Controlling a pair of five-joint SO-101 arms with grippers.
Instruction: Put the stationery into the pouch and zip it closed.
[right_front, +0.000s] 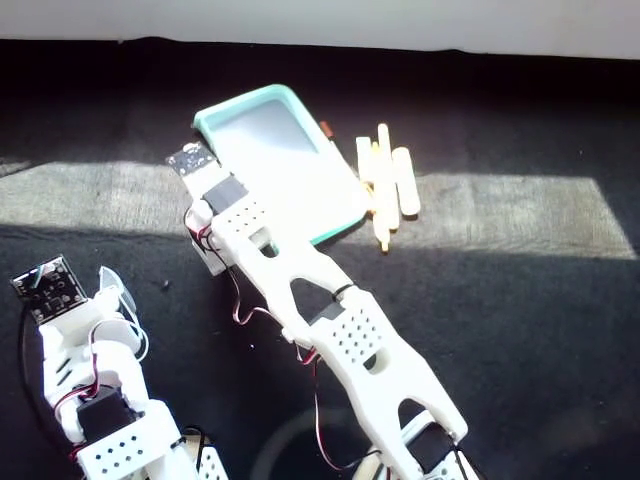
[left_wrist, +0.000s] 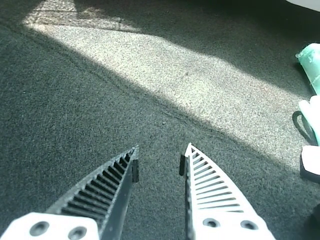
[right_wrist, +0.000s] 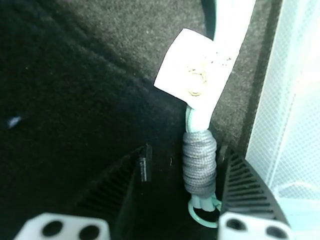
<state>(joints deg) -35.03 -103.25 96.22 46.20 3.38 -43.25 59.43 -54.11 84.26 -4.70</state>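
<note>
Dark nubby cloth (right_front: 520, 330) over the table, crossed by a broad band of sunlight (right_front: 500, 210). Found the right pincer (right_wrist: 185, 156) moderately parted at a corner of the teal-rimmed mesh pouch (right_front: 285, 165), straddling the zip's pull cord (right_wrist: 199, 165) where grey thread bound it. Saw the cord close against one finger with a clear gap to the other, so nothing clamped. Noted a white tag (right_wrist: 195, 70) on the same cord just ahead of the fingertips, and the pouch's mesh just beside that pincer. Could not tell whether the zip stood open. Spotted the stationery (right_front: 385, 185), a cluster of pale yellow sticks, lying on the cloth beyond the pouch from the right pincer, just beside the pouch's far edge and outside it. Found the left pincer (left_wrist: 161, 150) narrowly parted, holding nothing, above bare cloth, well apart from the pouch, with only the pouch's teal corner off to one side ahead of it.
</note>
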